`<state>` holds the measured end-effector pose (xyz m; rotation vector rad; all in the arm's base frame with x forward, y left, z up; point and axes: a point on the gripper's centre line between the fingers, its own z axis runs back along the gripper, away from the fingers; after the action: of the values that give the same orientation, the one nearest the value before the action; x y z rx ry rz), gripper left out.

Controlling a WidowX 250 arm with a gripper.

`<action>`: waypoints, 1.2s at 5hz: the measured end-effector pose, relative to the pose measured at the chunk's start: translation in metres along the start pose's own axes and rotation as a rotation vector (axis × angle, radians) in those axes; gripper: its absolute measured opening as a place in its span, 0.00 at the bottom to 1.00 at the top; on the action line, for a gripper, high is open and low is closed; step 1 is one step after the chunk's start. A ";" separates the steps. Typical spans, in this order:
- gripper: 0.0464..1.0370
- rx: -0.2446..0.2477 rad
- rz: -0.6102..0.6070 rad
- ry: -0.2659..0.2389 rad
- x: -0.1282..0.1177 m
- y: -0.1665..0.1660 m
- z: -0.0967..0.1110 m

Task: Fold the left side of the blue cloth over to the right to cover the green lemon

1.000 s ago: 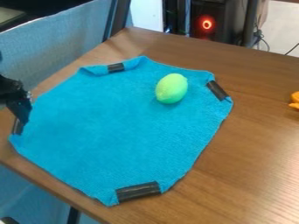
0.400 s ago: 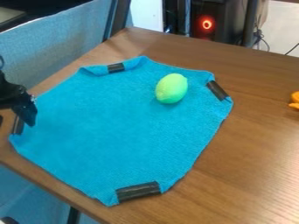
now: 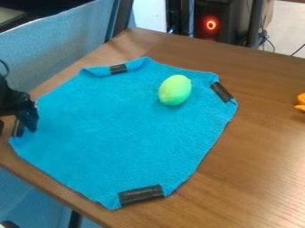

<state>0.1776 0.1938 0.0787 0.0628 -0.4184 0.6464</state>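
The gripper (image 3: 27, 118) is at the left edge of the view, by the left corner of the blue cloth (image 3: 119, 129) – whether it is open or closed, I cannot tell. The lemon (image 3: 175, 90), yellow-green, lies on the cloth, in its upper right part, well apart from the gripper and near the right strip of black tape (image 3: 221, 92). More tape marks the cloth's top, left and bottom corners. The cloth lies on a brown wooden table (image 3: 256, 147) – an orange thing (image 3: 301, 102) sits at the table's right, cut off by the view's edge.
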 end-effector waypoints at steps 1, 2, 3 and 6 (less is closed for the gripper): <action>0.91 0.018 0.010 -0.004 0.001 0.003 -0.003; 0.59 0.037 0.006 -0.022 0.001 0.006 -0.006; 0.32 0.048 -0.013 -0.028 0.000 0.008 -0.009; 0.01 0.006 0.124 0.001 0.014 -0.005 0.000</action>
<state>0.1908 0.1982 0.0846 0.0422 -0.4215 0.7693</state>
